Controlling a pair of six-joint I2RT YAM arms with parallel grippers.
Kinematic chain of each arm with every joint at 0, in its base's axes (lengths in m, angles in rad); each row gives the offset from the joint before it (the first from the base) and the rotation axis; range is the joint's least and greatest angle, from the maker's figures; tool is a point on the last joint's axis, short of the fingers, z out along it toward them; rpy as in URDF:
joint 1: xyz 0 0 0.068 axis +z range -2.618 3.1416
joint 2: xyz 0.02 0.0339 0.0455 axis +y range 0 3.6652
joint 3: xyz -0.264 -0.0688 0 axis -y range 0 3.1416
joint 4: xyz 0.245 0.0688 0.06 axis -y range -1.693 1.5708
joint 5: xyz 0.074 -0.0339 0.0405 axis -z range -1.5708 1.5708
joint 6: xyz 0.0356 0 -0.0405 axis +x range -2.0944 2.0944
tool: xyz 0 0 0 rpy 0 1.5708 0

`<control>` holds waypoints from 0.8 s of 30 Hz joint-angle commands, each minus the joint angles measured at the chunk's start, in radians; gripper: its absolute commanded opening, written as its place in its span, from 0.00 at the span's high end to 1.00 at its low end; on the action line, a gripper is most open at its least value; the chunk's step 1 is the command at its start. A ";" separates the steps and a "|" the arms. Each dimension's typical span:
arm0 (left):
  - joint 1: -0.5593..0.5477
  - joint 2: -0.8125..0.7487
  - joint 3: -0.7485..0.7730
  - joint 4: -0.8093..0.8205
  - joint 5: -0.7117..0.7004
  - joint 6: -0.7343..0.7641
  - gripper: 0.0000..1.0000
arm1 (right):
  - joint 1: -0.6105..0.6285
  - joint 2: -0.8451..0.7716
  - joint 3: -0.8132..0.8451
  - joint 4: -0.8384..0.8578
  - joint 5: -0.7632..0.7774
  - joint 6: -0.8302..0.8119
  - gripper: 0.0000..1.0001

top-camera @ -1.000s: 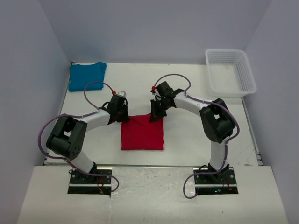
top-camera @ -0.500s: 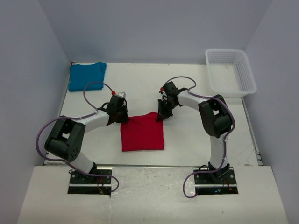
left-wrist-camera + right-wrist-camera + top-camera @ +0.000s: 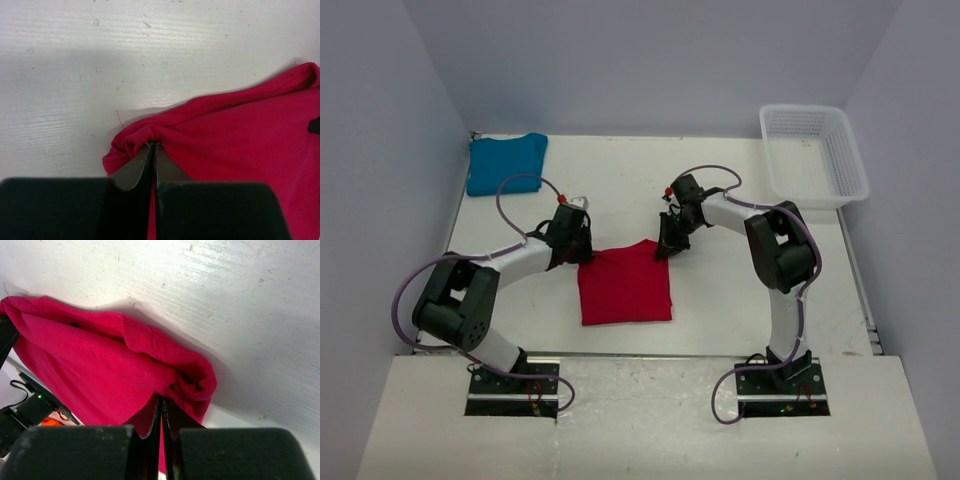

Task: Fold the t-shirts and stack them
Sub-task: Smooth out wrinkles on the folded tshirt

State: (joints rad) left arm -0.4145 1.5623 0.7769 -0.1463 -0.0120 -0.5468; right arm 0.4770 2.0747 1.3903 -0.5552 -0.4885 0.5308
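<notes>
A table fills the middle of the frame. A t-shirt lies at its centre, with the left gripper on its upper left corner and the right gripper on its upper right corner. A second t-shirt lies at upper left. A basket stands at upper right.

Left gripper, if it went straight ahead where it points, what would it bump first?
The red shirt, whose bunched corner the left gripper pinches; beyond that, probably just bare table.

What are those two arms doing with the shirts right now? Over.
Left gripper shut on red t-shirt far corner; right gripper same. Teal t-shirt lies far left. Nothing blocking.
</notes>
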 commanded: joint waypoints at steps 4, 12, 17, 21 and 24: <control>0.005 -0.073 0.103 -0.068 -0.144 0.053 0.87 | -0.011 -0.004 0.012 -0.005 0.036 -0.022 1.00; -0.007 -0.243 0.154 -0.254 -0.215 0.012 0.26 | -0.011 -0.010 -0.014 0.028 0.004 -0.023 1.00; -0.010 -0.363 0.078 -0.341 -0.114 -0.061 0.28 | -0.006 -0.031 -0.019 0.041 0.004 -0.023 1.00; -0.010 -0.468 -0.019 -0.343 -0.043 -0.117 0.32 | -0.002 -0.076 -0.027 0.043 0.028 -0.025 1.00; -0.012 -0.515 -0.073 -0.345 -0.017 -0.142 0.39 | 0.003 -0.093 -0.036 0.049 0.022 -0.025 1.00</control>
State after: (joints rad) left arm -0.4221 1.0809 0.7383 -0.4610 -0.0845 -0.6376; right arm 0.4744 2.0499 1.3670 -0.5301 -0.4892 0.5228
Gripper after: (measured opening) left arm 0.629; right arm 0.003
